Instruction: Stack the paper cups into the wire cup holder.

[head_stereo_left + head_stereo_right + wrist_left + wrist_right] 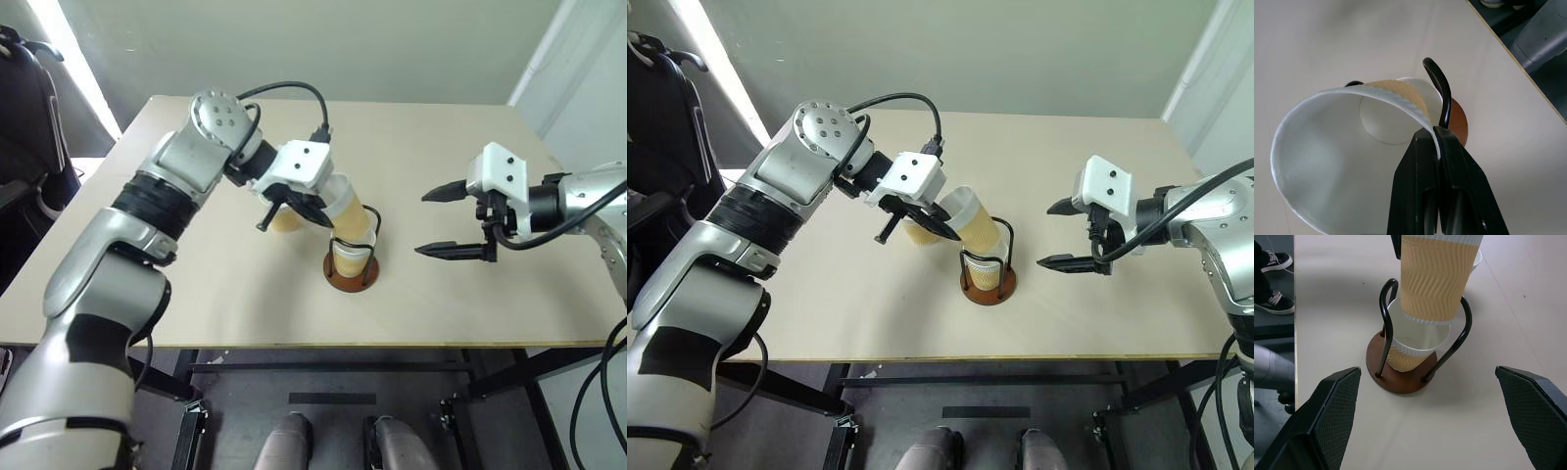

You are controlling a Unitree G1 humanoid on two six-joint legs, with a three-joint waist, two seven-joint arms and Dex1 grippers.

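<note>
Looking over the pale beige tabletop (441, 294), you have little around the work: a dark chair or bag (29, 108) stands off the tabletop's left edge, and in the right wrist view a person's black shoes with white soles (1273, 262) rest on the floor beyond the tabletop.

Your wire cup holder, a round reddish-brown disc base with thin black wire loops rising upright (351, 266), stands near the middle of the tabletop. One tan-yellow ribbed paper cup with a white rolled rim (1410, 355) already sits upright inside it. A second like cup (286, 217) stands on the tabletop just behind and to the left of the holder, partly hidden by your left arm.

Your left tool (1439, 147) is pinched tight on the rim wall of the third paper cup (972, 223), one black finger inside and one outside. That cup hangs tilted, its bottom poking down between the wire loops and into the mouth of the seated cup; the loops flank it closely on both sides.

Your right tool (453, 221) hovers to the right of the holder, well apart from it, its fingers spread wide and holding nothing.
</note>
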